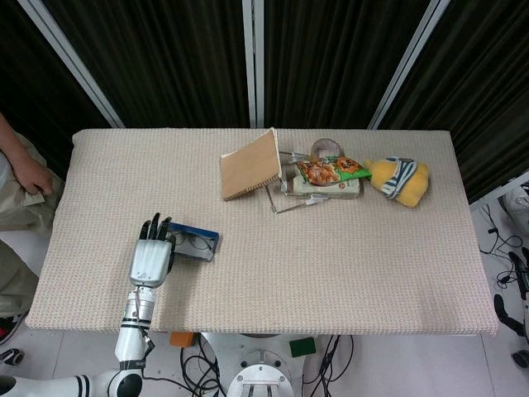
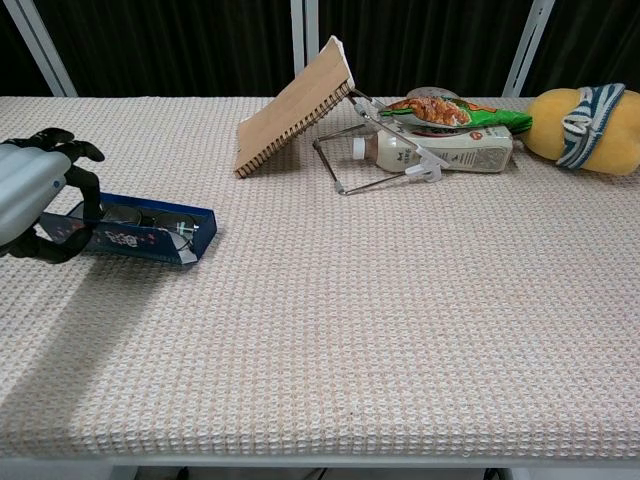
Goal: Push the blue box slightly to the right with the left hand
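A flat blue box (image 1: 196, 242) (image 2: 145, 233) lies on the woven table mat, at the left side toward the front. My left hand (image 1: 151, 256) (image 2: 35, 190) sits at the box's left end, fingers extended and touching that end, with nothing gripped. The box's left part is partly hidden behind the hand in the chest view. My right hand does not show in either view.
At the back middle a brown notebook (image 1: 250, 165) (image 2: 296, 102) leans on a wire stand (image 1: 289, 194). Beside it lie a white bottle (image 2: 440, 152), a green snack bag (image 1: 332, 171) and a yellow plush toy (image 1: 401, 180) (image 2: 585, 130). A person's arm (image 1: 29, 174) shows at the left edge.
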### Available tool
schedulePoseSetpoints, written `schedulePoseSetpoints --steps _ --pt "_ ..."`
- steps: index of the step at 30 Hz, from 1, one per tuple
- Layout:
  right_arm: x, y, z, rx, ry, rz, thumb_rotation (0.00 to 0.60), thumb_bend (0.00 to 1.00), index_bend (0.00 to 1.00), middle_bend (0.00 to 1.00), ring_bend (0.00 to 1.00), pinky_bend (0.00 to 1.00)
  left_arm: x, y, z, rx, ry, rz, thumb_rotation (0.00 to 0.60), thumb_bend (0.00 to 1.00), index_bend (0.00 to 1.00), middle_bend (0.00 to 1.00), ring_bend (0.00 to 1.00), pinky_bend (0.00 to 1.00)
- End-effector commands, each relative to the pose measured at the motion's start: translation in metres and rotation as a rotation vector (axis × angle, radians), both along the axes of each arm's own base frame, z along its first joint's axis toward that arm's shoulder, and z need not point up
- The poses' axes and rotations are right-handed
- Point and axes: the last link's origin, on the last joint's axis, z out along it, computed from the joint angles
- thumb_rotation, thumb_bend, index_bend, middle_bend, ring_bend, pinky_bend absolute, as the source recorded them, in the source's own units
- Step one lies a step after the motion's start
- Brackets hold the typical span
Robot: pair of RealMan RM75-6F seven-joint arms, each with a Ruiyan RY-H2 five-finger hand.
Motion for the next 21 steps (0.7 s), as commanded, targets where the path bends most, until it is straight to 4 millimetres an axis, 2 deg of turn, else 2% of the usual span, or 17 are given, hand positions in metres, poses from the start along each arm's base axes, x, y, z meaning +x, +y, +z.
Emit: schedulePoseSetpoints --steps 1,13,21 --pt "0.001 -0.001 0.0 -0.001 0.003 0.005 0.6 0.48 0.0 0.0 0.0 0.0 -0.001 0.0 0.0 0.0 -0.002 0.004 0.6 0.47 0.76 0.12 0.0 0.15" --pt "0.002 0.0 0.003 -0.008 0.005 0.007 0.6 0.48 0.0 0.0 0.0 0.0 0.006 0.001 0.0 -0.001 -0.013 -0.014 0.6 0.47 0.78 0.12 0.0 0.15" --pt "-0.001 -0.001 0.001 -0.003 0.005 -0.003 0.6 0.48 0.0 0.0 0.0 0.0 0.021 0.02 0.004 0.0 0.036 -0.029 0.6 0.48 0.78 0.12 0.0 0.15"
